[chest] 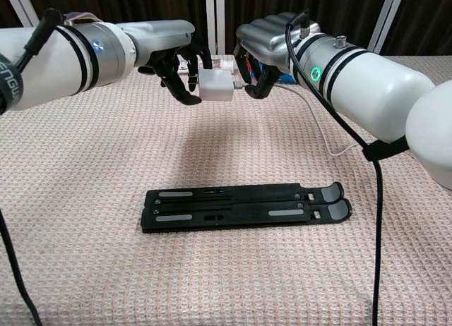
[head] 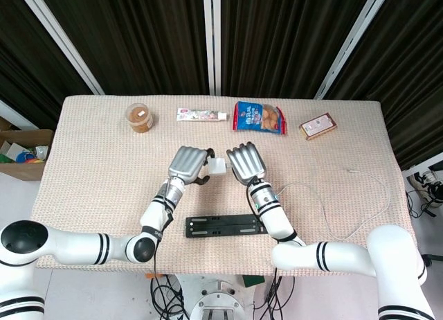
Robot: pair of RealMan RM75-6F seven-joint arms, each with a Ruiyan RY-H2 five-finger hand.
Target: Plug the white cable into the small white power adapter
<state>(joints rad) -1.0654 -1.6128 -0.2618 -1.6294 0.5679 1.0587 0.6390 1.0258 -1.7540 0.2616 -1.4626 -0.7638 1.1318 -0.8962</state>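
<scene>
Here the left hand (chest: pixel 176 61) is gripping the small white power adapter (chest: pixel 215 85) above the table, while the right hand (chest: pixel 260 58) is pinching the white cable (chest: pixel 319 125) plug at its face. Any tilt is risking a jammed, glancing plug.

White adapter (head: pixel 217 167) between both hands

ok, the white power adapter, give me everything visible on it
The power adapter is a small white cube with rounded edges, plastic by the look, held clear above the table. The left hand grips its left side in dark fingers. The right hand brings the white cable up to its right face; whether the plug is seated cannot be told.
</scene>
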